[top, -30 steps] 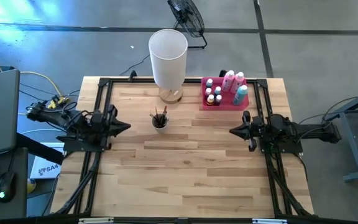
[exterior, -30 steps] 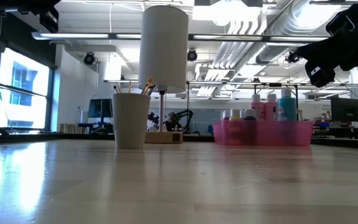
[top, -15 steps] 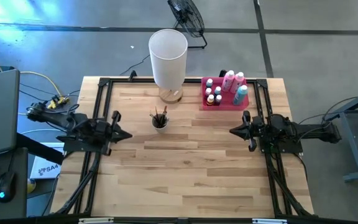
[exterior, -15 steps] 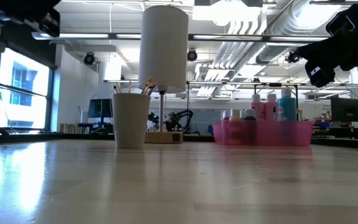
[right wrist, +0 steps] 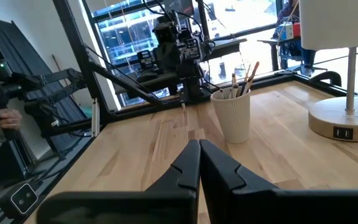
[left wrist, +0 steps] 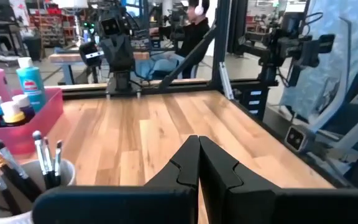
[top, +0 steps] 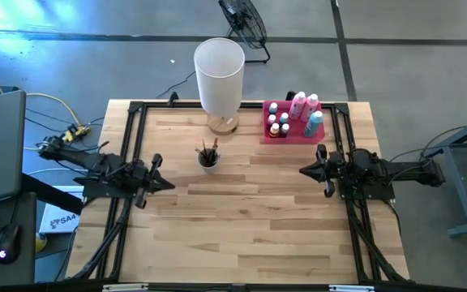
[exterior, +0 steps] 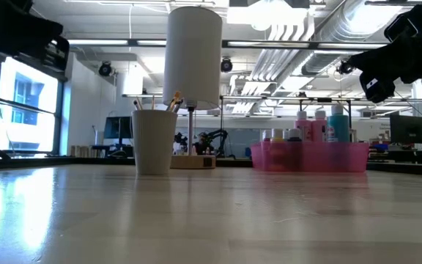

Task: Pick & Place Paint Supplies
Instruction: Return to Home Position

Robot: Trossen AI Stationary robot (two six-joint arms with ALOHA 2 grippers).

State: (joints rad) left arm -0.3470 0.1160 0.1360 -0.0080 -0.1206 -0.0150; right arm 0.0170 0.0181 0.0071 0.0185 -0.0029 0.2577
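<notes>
Your left gripper (top: 162,182) hangs at the table's (top: 242,212) 9 o'clock and your right gripper (top: 305,171) at 3 o'clock, both jaws closed on nothing. The paint bottles (top: 299,109) stand in the pink tray (top: 294,139) at 1 o'clock. The paintbrushes (top: 208,149) stand in the white cup (top: 208,161) near 12.

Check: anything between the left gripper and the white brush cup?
Nothing. The high view shows only bare table between the left gripper and the white cup of brushes; the right gripper sits at the table's right side.
</notes>
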